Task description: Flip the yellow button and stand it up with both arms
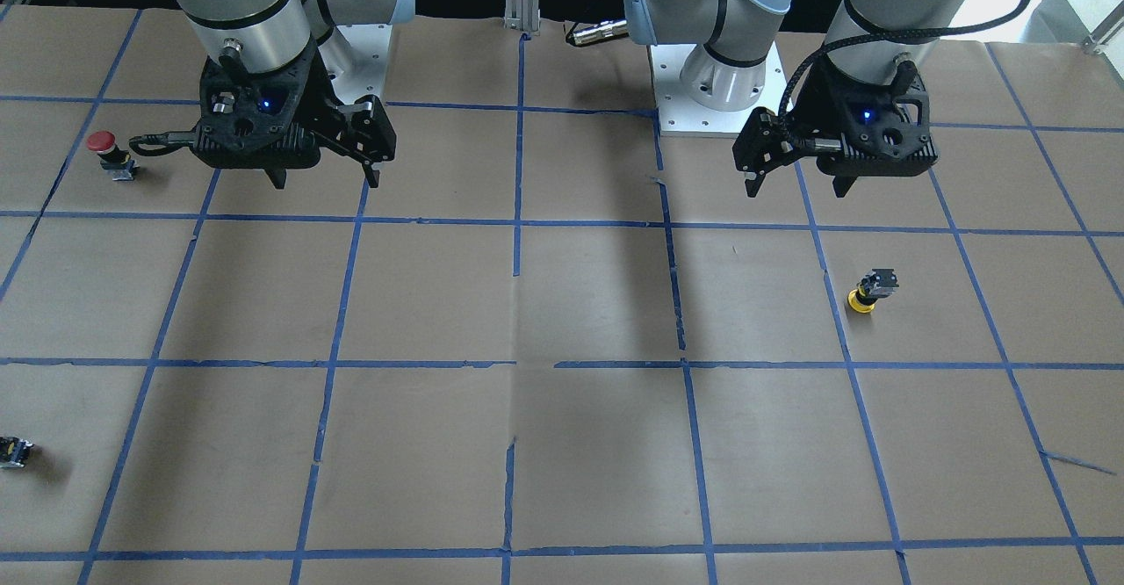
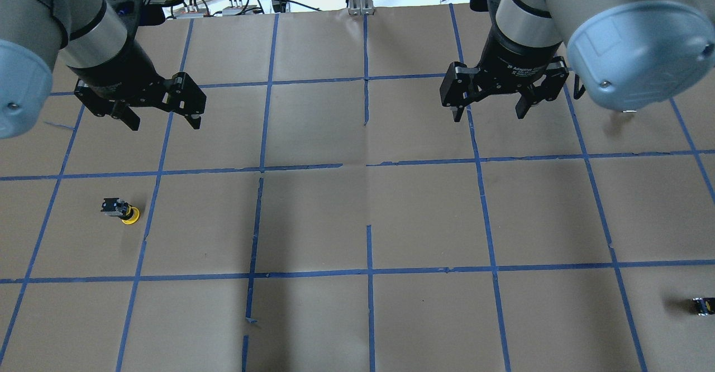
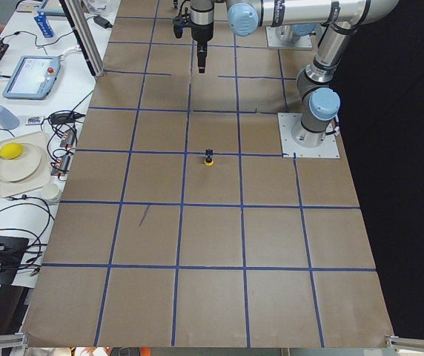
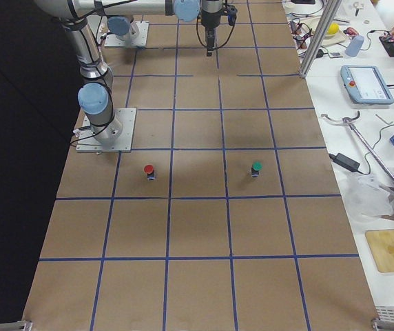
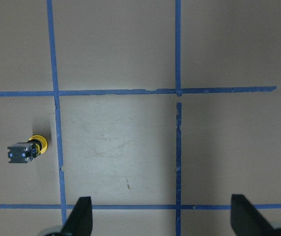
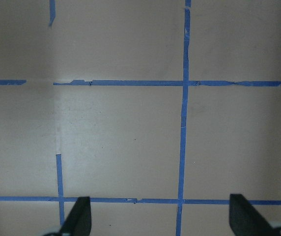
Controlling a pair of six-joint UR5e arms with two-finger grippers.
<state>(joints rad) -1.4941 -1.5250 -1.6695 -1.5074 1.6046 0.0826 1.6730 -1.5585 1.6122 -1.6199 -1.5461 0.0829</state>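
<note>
We see the table (image 2: 424, 221) first, covered in brown paper and marked into squares by blue tape (image 2: 368, 274); neither carries any writing.

Over its far half hang the two arms. The left arm (image 2: 84, 31) comes in on the overhead view's left and the right arm (image 2: 530, 20) on its right.

The left gripper (image 2: 165, 124) hangs above the paper with its fingers spread wide and nothing between them. The right gripper (image 2: 490, 116) is likewise spread and empty. Small white lettering on the right gripper's black body seems to read "Adaptive Gripper"; the smaller line under it is too small for us to read.

The yellow button (image 2: 123, 211) sits on the robot's left half of the table. It is in the same row of squares as the left gripper, well apart from that gripper and just beside a blue tape line. In the left side view it appears to rest on its yellow cap with the dark body uppermost.

On the right half, a red button (image 1: 107, 153) stands cap up and a green button (image 4: 256, 167) stands well apart from it. We can read no label on either of them.
</note>
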